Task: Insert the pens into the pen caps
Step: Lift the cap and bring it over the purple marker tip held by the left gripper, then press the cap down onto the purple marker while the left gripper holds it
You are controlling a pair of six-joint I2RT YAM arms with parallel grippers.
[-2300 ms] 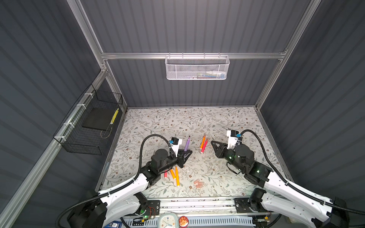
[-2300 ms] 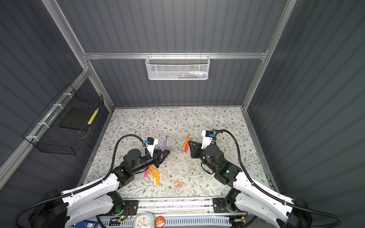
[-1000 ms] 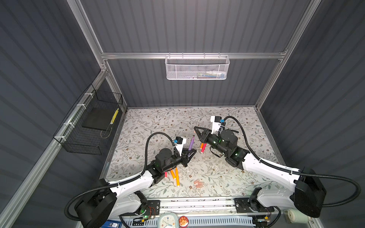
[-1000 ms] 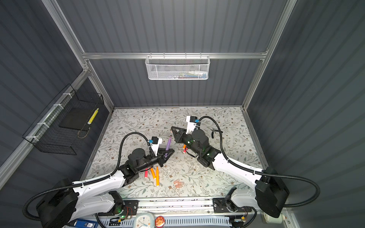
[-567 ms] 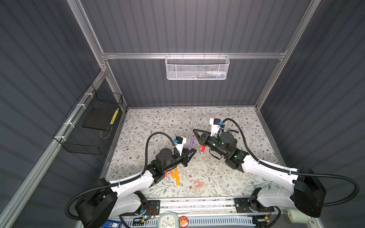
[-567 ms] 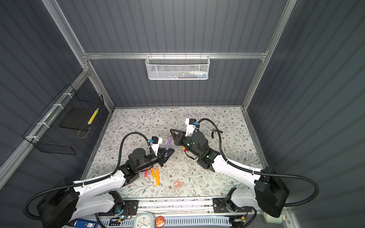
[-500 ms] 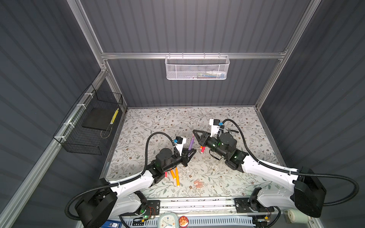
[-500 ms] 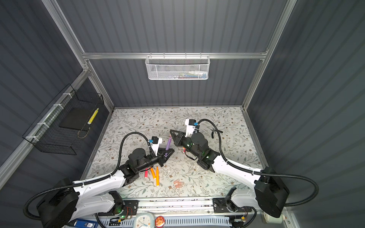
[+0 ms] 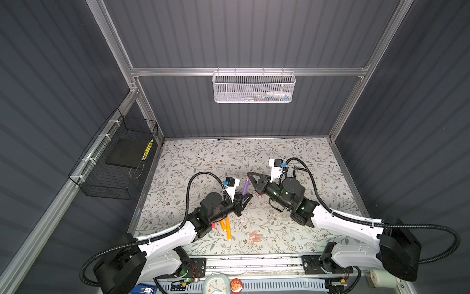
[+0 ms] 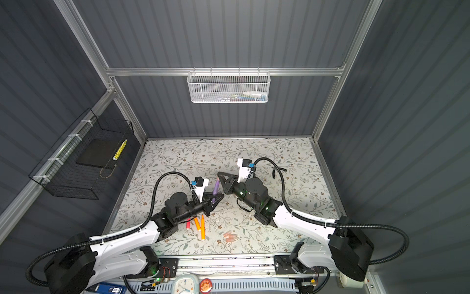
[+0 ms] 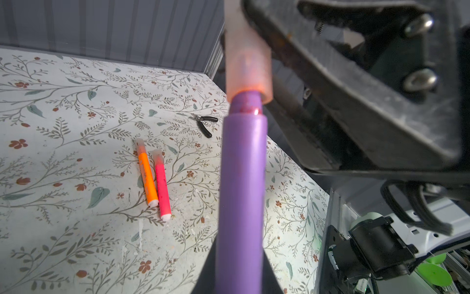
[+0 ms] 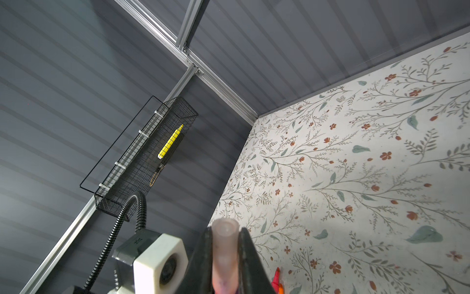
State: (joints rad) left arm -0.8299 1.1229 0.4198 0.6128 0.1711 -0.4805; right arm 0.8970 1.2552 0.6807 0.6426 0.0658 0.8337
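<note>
The slim purple plastic marker pen [image 11: 241, 191] is held tilted above the middle of the floral-patterned table [image 9: 203, 157], its tip just inside the short translucent pinkish plastic cap [image 11: 246, 68]. Both look light, stiff and slick, liable to cock off-axis; grip each on its barrel. Left jaws clamp the pen's lower barrel, right jaws the cap; the left arm [image 9: 167, 235] and right arm [image 9: 346, 225] reach in well above the table, meeting tip to tip.

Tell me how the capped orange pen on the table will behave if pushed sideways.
The orange pen has a round, smooth barrel, so it likely rolls. The pink pen lies right beside it and would probably get shoved along.
</note>
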